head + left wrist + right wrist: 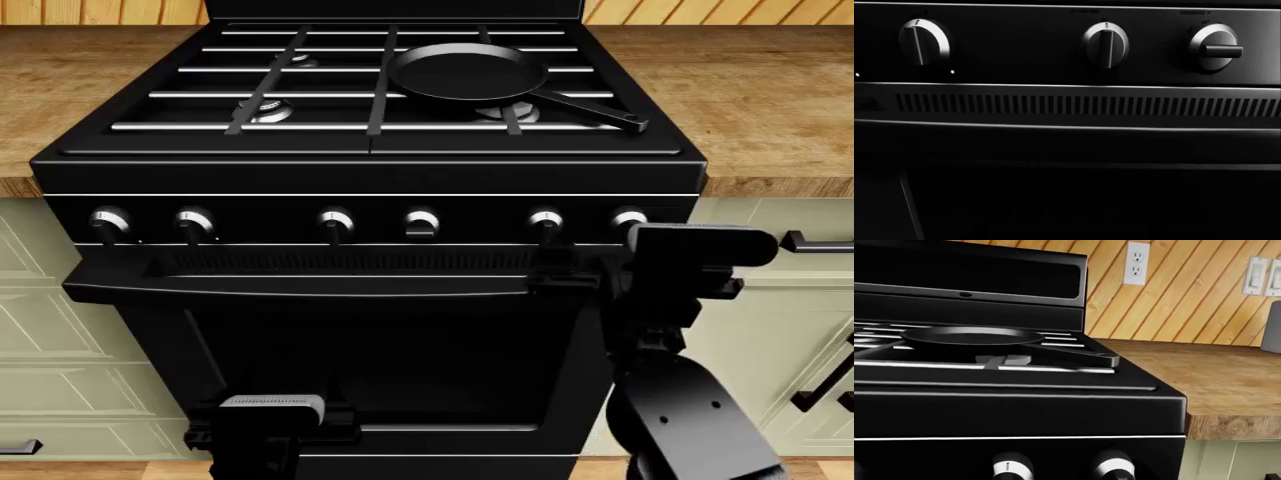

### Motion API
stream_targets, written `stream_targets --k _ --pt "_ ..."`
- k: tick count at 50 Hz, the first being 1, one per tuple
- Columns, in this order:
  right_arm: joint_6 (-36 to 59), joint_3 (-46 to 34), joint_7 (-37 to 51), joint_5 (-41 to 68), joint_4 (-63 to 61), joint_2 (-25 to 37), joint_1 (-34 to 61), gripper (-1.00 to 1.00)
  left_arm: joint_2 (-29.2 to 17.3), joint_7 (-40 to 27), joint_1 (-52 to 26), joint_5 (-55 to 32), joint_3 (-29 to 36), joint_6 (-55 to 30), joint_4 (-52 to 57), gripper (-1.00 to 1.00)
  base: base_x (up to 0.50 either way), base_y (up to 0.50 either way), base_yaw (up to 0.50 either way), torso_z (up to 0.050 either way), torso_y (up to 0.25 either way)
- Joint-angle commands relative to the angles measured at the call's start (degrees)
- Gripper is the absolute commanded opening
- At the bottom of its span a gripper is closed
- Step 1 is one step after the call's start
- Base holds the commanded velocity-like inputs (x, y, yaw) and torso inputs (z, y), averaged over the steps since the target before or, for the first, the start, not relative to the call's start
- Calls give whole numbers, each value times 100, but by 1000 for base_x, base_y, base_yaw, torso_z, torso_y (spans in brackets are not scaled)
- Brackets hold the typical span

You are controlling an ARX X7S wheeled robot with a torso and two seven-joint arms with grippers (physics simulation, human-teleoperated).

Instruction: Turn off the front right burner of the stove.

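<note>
The front right burner (pixel 523 113), a small round silvery metal head, sits under the black grate bars at the front right of the stove (pixel 374 290). A round black frying pan (pixel 467 72) rests on the grate just behind it, and its long handle runs out over the burner toward the stove's front right corner. The pan holds nothing.

The stove is large, glossy and black. Six silver-faced knobs line its front panel; the rightmost knob (pixel 627 219) is just above the right tool (pixel 638 290). Below the knobs run a slotted vent (pixel 1087 105) and the oven door's bar handle (pixel 320 285).

The right tool is up near the right end of the knob row, and I cannot tell whether it is apart or together. The left tool (pixel 267 425) is low in front of the oven door; its state is also hidden.

A wooden plank worktop (pixel 774 100) flanks the stove on both sides, above pale green cabinets (pixel 54 340). A white outlet (pixel 1137 262) is on the slatted wooden wall.
</note>
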Motion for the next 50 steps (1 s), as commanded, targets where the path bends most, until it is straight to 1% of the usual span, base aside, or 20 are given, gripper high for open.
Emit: stream_targets --k 1,13,30,50 --pt "-44 90 6 82 197 -19 52 100 -23 -27 -6 -20 29 -4 1 100 0 0 0 0 0" --pt "-180 124 -2 102 484 -29 79 100 -47 -52 -13 -37 60 -2 1 100 0 0 0 0 0" --pt "-543 127 -100 66 1265 -49 305 100 -83 -84 -23 -63 105 -15 5 100 0 0 0 0 0" --pt "-841 161 -98 32 1735 -34 398 100 -125 -122 -36 -75 160 -17 7 100 0 0 0 0 0"
